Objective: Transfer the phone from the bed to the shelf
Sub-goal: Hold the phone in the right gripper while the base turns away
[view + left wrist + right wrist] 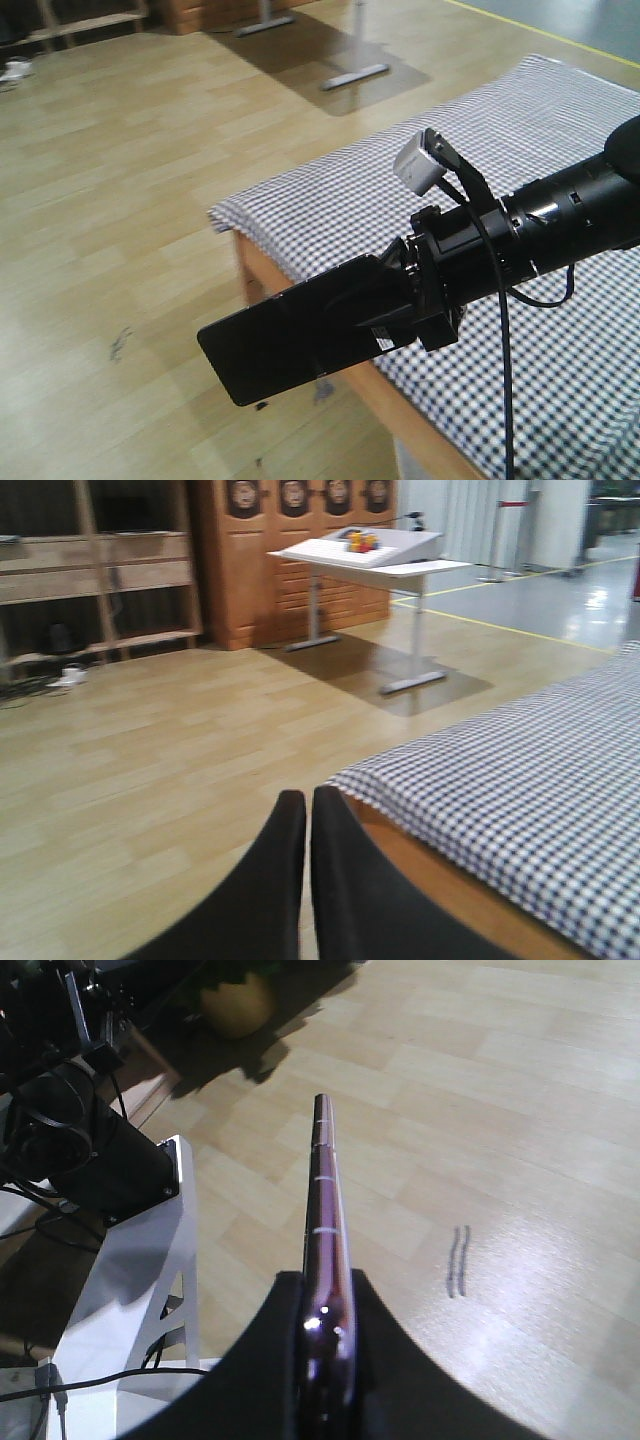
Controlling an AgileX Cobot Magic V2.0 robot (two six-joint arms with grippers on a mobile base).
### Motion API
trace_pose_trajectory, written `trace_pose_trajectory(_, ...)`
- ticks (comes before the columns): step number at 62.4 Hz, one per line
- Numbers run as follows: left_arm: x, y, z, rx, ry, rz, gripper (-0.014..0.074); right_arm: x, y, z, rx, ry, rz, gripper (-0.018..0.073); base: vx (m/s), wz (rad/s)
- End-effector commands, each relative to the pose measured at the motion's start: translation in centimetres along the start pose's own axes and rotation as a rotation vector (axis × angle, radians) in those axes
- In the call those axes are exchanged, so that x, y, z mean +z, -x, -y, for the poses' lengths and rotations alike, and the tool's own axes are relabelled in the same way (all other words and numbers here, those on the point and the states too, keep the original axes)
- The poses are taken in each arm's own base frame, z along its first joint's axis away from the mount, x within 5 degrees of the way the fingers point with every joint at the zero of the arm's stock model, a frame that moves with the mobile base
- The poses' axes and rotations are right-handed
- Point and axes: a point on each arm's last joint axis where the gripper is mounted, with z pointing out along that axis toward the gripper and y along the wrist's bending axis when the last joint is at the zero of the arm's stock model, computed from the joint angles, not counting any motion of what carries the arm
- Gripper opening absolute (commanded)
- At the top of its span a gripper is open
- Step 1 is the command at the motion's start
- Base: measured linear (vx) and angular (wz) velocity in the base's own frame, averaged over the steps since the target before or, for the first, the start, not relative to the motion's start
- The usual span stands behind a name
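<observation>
The phone (pixel 290 335) is a glossy black slab held tilted in the air over the wooden floor, just off the corner of the bed (pixel 400 200). My right gripper (pixel 385 310) is shut on one end of it. In the right wrist view the phone (pixel 325 1200) shows edge-on with a pinkish rim, clamped between the two black fingers of that gripper (pixel 328 1290). My left gripper (pixel 308 805) is shut with nothing between its fingers, hovering beside the checked bed (pixel 520 770). The shelf (pixel 100 580) of pale boards stands far off at the back left wall.
A white desk on metal legs (pixel 360 555) stands beyond the bed, in front of a brown wooden cabinet (pixel 270 560). Below the phone, the right wrist view shows a white frame (pixel 150 1260) with black cables and a yellow pot (pixel 235 1000).
</observation>
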Motion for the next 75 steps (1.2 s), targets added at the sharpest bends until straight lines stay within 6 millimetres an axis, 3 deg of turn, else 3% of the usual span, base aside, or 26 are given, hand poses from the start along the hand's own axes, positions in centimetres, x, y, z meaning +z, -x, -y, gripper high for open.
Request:
trace_pose_trajectory(1,-0.3,1.42,-0.16,-0.014,0.01,0.107,0.0001,-1.11,1.22,-2.01,-0.027,0.081,0.066,-0.0002,-0.16,0.63)
trace_pose_trajectory(50,-0.3,1.42,-0.16,-0.014,0.01,0.107,0.0001,-1.11,1.22,-2.01,-0.027,0.081,0.066,-0.0002,-0.17,0.66)
trace_pose_trajectory(75,-0.3,1.42,-0.16,-0.014,0.01,0.107,0.0001,-1.11,1.22,-2.01,-0.027,0.081,0.066,-0.0002,-0.1,0.37)
